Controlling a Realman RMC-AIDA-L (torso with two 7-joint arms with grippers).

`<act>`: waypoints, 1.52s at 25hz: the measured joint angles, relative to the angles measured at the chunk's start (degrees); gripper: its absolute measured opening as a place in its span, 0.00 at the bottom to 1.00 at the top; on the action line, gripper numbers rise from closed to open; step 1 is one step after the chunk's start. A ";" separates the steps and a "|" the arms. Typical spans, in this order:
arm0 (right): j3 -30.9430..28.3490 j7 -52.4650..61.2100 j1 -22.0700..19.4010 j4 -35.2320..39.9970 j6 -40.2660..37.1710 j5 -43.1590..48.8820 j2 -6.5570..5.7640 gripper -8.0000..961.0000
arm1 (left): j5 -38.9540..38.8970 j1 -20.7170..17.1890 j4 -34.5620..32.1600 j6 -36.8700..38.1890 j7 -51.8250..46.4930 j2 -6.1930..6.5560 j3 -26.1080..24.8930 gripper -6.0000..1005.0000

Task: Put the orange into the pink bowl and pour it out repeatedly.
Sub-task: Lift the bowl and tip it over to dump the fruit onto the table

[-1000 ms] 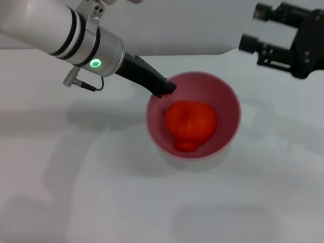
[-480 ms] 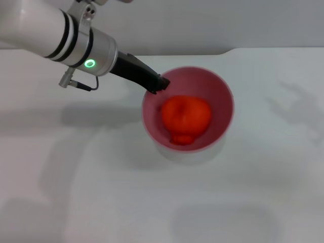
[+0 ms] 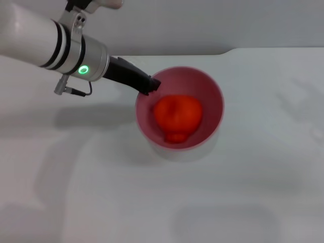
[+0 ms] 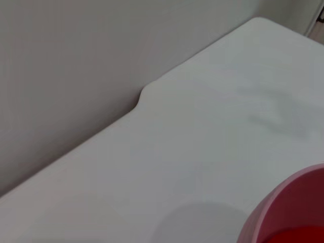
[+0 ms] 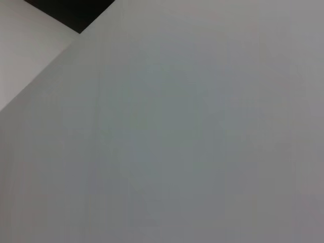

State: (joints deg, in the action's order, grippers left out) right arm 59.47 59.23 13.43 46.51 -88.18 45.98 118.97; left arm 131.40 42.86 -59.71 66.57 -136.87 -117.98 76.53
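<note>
The left tool (image 3: 152,84) is clamped on the far-left rim of the round, deep, glossy pink plastic bowl (image 3: 212,101), its dark fingers pinching the thin wall from above while the white arm reaches in from the robot's left. Inside the bowl, resting against its floor and a little toward the front, sits the small, bright orange-red, lumpy toy orange (image 3: 177,115). The bowl appears lifted just off the white desk (image 3: 101,192), casting a soft shadow beneath it; the left wrist view catches only a slice of pink rim and a glimpse of red inside.

The step in hand looks like carrying the loaded bowl toward a pour. To do it well, the pinch should stay firm on that single rim point, and the tilt should roll away from the fingers so the fruit slides out over the opposite lip rather than jamming against the tool.

Compared with a second ago, the bowl and arm have drifted toward the robot's left, and the right tool, then visible at the upper right, has left the view.
</note>
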 joint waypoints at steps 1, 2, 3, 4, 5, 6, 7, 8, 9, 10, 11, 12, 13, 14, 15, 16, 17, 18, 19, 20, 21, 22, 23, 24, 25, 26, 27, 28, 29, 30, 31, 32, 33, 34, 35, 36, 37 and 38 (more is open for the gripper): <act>0.00 0.00 -0.08 -0.67 -0.28 -0.20 0.00 0.73 | 0.05 -0.21 0.04 0.00 0.00 0.00 0.05 0.05; -0.03 -0.01 -0.12 -1.39 -0.56 -0.44 0.00 0.73 | 0.10 -0.39 0.06 0.00 0.00 -0.01 0.09 0.05; -0.10 -0.01 -0.15 -2.06 -0.75 -0.65 0.00 0.73 | 0.12 -0.59 0.07 -0.01 -0.01 -0.01 0.14 0.05; -0.16 -0.02 -0.15 -2.65 -0.86 -0.81 0.00 0.73 | 0.14 -0.80 0.07 -0.01 -0.01 0.00 0.17 0.05; -0.26 -0.02 -0.13 -3.13 -0.92 -0.99 -0.01 0.73 | 0.18 -0.92 0.07 0.00 -0.01 -0.01 0.18 0.05; -0.31 -0.02 -0.03 -3.53 -0.96 -1.09 -0.01 0.73 | 0.23 -0.98 0.07 0.06 -0.02 0.00 0.18 0.05; -0.39 -0.05 0.16 -3.86 -0.96 -1.13 -0.03 0.73 | 0.30 -1.03 0.07 0.26 -0.02 0.00 0.20 0.05; -0.44 -0.07 0.28 -4.02 -0.93 -1.14 -0.04 0.73 | 0.30 -1.03 0.07 0.26 -0.02 0.00 0.20 0.05; -0.47 -0.09 0.51 -4.18 -0.84 -1.16 -0.06 0.73 | 0.31 -1.02 0.07 0.50 -0.01 0.01 0.25 0.05; -0.53 -0.10 0.76 -4.22 -0.70 -1.17 -0.09 0.73 | 0.32 -0.98 0.07 0.68 0.06 0.01 0.29 0.05; -0.58 -0.11 0.98 -4.25 -0.60 -1.17 -0.10 0.73 | 0.32 -0.90 0.07 0.81 0.14 0.02 0.33 0.05; -0.62 -0.11 1.22 -4.28 -0.51 -1.18 -0.12 0.73 | 0.33 -0.83 0.07 0.93 0.28 0.02 0.35 0.05; -0.69 -0.10 1.49 -4.32 -0.48 -1.22 -0.14 0.73 | 0.34 -0.75 0.07 0.96 0.44 0.03 0.35 0.05; -0.78 -0.10 1.79 -4.35 -0.43 -1.26 -0.16 0.73 | 0.34 -0.68 0.06 0.96 0.53 0.05 0.35 0.05; -0.92 -0.10 2.05 -4.36 -0.31 -1.30 -0.18 0.73 | 0.36 -0.58 0.07 0.96 0.63 0.08 0.35 0.05; -1.12 -0.11 2.43 -4.44 -0.09 -1.35 -0.19 0.73 | 0.38 -0.44 0.06 0.96 0.67 0.11 0.37 0.05; -1.29 -0.13 2.81 -4.58 0.15 -1.37 -0.20 0.73 | 0.46 -0.30 0.06 1.02 0.69 0.12 0.38 0.05; -1.40 -0.13 3.15 -4.72 0.46 -1.39 -0.24 0.73 | 0.60 -0.17 0.05 1.07 0.71 0.12 0.38 0.05; -1.46 -0.17 3.54 -4.92 0.87 -1.39 -0.28 0.73 | 0.83 -0.02 0.03 1.11 0.71 0.13 0.38 0.05; -1.47 -0.28 3.81 -5.03 1.10 -1.40 -0.32 0.73 | 1.11 0.14 0.00 1.22 0.72 0.15 0.39 0.05; -1.50 -0.54 4.07 -5.10 1.38 -1.40 -0.33 0.73 | 1.34 0.26 0.00 1.31 0.73 0.17 0.38 0.05; -1.50 -0.85 4.31 -5.14 1.60 -1.41 -0.33 0.73 | 1.55 0.40 -0.01 1.39 0.73 0.18 0.38 0.05; -1.51 -1.18 4.48 -5.21 1.74 -1.41 -0.33 0.73 | 1.83 0.53 -0.02 1.45 0.73 0.19 0.38 0.05; -1.55 -1.39 4.67 -5.24 1.80 -1.41 -0.33 0.73 | 2.03 0.58 -0.02 1.49 0.73 0.20 0.36 0.05; -1.65 -1.53 4.88 -5.27 1.85 -1.42 -0.33 0.73 | 2.17 0.60 -0.03 1.49 0.73 0.20 0.27 0.05; -1.82 -1.55 5.10 -5.33 1.87 -1.42 -0.33 0.73 | 2.24 0.60 -0.03 1.49 0.73 0.21 0.18 0.05; -1.91 -1.56 5.27 -5.39 1.87 -1.42 -0.33 0.73 | 2.24 0.60 -0.03 1.49 0.73 0.21 0.18 0.05; -2.00 -1.57 5.45 -5.46 1.88 -1.43 -0.32 0.73 | 2.32 0.67 -0.06 1.63 0.73 0.21 0.02 0.05; -2.02 -1.57 5.57 -5.51 1.88 -1.43 -0.32 0.73 | 2.35 0.70 -0.06 1.75 0.73 0.22 0.01 0.05; -2.04 -1.58 5.68 -5.56 1.88 -1.43 -0.32 0.73 | 2.41 0.77 -0.06 2.00 0.73 0.23 0.01 0.05; -2.06 -1.58 5.77 -5.62 1.88 -1.43 -0.32 0.73 | 2.54 0.89 -0.06 2.43 0.73 0.26 0.02 0.05; -2.08 -1.58 5.83 -5.69 1.88 -1.43 -0.32 0.73 | 2.60 0.96 -0.06 2.70 0.73 0.29 0.08 0.05; -2.10 -1.58 5.85 -5.75 1.88 -1.43 -0.30 0.73 | 2.71 0.98 -0.06 2.85 0.73 0.32 0.12 0.05; -2.09 -1.58 5.85 -5.77 1.88 -1.43 -0.28 0.73 | 2.89 1.02 -0.06 3.05 0.73 0.36 0.15 0.05; -2.09 -1.58 5.84 -5.81 1.88 -1.42 -0.25 0.73 | 3.37 1.11 -0.06 3.42 0.73 0.37 0.19 0.05; -2.05 -1.58 5.79 -6.00 1.83 -1.43 -0.21 0.73 | 4.22 1.30 -0.03 4.14 0.73 0.38 0.20 0.05; -2.02 -1.58 5.73 -6.28 1.70 -1.43 -0.18 0.73 | 4.99 1.48 -0.02 4.76 0.67 0.38 0.22 0.05; -2.01 -1.58 5.68 -6.63 1.56 -1.43 -0.16 0.73 | 5.73 1.70 -0.02 5.36 0.54 0.37 0.28 0.05</act>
State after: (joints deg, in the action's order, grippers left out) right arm 57.45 57.65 19.12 39.87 -86.62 44.55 118.81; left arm 137.14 44.56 -59.72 71.92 -136.33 -117.61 76.81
